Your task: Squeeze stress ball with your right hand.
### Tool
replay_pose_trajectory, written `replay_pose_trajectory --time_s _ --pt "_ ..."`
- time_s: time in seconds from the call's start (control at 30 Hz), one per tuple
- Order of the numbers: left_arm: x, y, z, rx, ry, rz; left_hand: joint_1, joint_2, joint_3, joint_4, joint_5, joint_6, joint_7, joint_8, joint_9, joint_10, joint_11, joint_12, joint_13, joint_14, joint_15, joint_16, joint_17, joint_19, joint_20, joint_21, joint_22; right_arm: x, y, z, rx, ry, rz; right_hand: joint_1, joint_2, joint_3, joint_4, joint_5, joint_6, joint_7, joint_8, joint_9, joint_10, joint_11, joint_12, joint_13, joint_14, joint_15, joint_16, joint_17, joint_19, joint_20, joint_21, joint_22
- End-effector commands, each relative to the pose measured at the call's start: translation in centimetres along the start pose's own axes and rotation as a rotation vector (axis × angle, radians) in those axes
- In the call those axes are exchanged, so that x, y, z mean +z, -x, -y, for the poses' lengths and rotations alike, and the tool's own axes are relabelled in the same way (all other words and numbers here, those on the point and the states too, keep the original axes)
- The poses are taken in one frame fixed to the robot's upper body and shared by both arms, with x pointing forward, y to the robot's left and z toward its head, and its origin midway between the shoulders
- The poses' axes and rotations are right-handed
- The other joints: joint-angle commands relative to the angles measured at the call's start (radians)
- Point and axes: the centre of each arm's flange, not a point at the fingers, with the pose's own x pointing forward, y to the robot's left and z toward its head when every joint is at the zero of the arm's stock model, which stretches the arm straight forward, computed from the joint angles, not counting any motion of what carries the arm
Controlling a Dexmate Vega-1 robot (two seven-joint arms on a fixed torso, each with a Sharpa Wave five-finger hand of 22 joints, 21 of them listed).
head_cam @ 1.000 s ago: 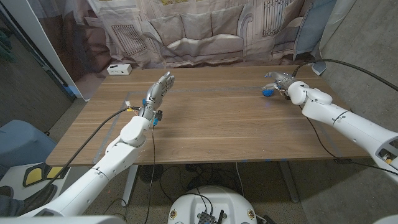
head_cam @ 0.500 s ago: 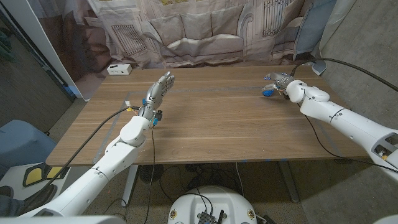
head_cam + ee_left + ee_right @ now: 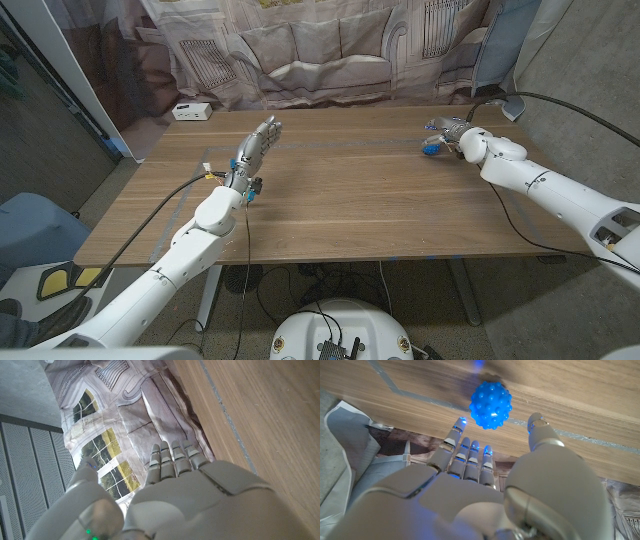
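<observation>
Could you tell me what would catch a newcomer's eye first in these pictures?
Most likely the bright blue knobbly stress ball lying on the wooden table near its far right corner, with the right hand open just beside it. Across the table, the left hand is raised with its fingers straight.

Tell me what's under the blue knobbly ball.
The blue knobbly stress ball sits on the wooden table, beside a grey tape line. The right hand is open just short of it. The contact patch beneath is hidden.
</observation>
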Motion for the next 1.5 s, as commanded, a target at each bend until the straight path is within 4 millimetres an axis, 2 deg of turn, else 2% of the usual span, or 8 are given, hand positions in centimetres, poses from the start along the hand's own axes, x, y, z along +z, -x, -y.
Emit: replay_pose_trajectory --time_s 0.03,0.43,0.9,1.1,1.33,1.5 --pt "-0.2 -0.1 0.1 0.009 0.001 -0.001 0.008 0.006 0.002 0.001 -0.004 0.012 -0.001 0.000 0.006 0.009 0.003 -0.001 -0.001 0.005 0.000 -0.003 0.003 0.001 0.007 -0.004 0.005 -0.5 -0.9 -0.4 0.010 0.018 -0.024 0.015 -0.006 0.011 0.001 0.008 0.016 -0.008 0.008 0.002 0.022 -0.006 0.007 0.005 0.026 -0.002 0.007 0.003 0.015 -0.011 -0.003 0.003" --pt "-0.3 -0.5 0.2 0.009 -0.001 -0.010 0.008 0.007 0.002 0.001 -0.005 0.012 -0.001 -0.002 0.006 0.009 0.003 -0.002 -0.001 0.005 0.000 -0.004 0.003 0.001 0.008 -0.004 0.005 -0.9 -1.7 -1.2 0.022 0.028 -0.042 0.067 -0.012 0.037 -0.003 0.015 0.079 -0.023 0.019 0.002 0.089 -0.023 0.021 0.006 0.105 -0.034 0.022 0.006 0.103 -0.035 0.009 0.003" --pt "-0.4 -0.7 0.3 0.012 -0.010 -0.025 0.009 0.008 0.002 0.001 -0.004 0.015 -0.002 -0.002 0.006 0.011 0.001 -0.003 -0.001 0.006 -0.001 -0.004 0.003 0.000 0.008 -0.005 0.005 -0.9 -2.2 -1.7 0.026 0.052 -0.038 0.091 -0.013 0.052 0.003 0.019 0.120 -0.025 0.025 0.001 0.133 -0.030 0.027 0.006 0.169 -0.055 0.036 0.010 0.169 -0.054 0.018 0.004" --pt "-0.2 -0.7 0.4 0.013 -0.016 -0.027 0.009 0.008 0.002 0.001 -0.004 0.016 -0.003 -0.002 0.006 0.011 0.002 -0.004 -0.001 0.006 -0.001 -0.004 0.003 0.000 0.008 -0.005 0.005 -1.1 -2.4 -2.0 0.034 0.053 -0.042 0.109 -0.003 0.065 0.004 0.023 0.153 -0.031 0.031 0.001 0.160 -0.030 0.030 0.006 0.205 -0.064 0.044 0.014 0.204 -0.061 0.022 0.004" --pt "-0.1 -0.8 0.6 0.013 -0.017 -0.025 0.010 0.009 0.002 0.001 -0.004 0.016 -0.003 -0.002 0.007 0.012 0.001 -0.004 -0.001 0.006 -0.002 -0.004 0.003 0.000 0.008 -0.005 0.005 -1.3 -2.5 -2.3 0.041 0.057 -0.047 0.141 0.002 0.082 0.000 0.024 0.212 -0.041 0.044 0.000 0.213 -0.031 0.038 0.004 0.259 -0.077 0.054 0.016 0.258 -0.070 0.030 0.005" --pt "-0.3 -0.7 0.7 0.015 -0.013 -0.027 0.010 0.010 0.003 0.001 -0.004 0.016 -0.005 -0.002 0.007 0.011 0.001 -0.005 0.000 0.006 -0.002 -0.004 0.003 -0.001 0.011 -0.005 0.005 -1.5 -2.4 -2.4 0.030 0.050 -0.045 0.154 0.009 0.089 0.004 0.022 0.253 -0.052 0.053 0.000 0.261 -0.033 0.048 0.004 0.315 -0.085 0.072 0.020 0.296 -0.073 0.037 0.006"
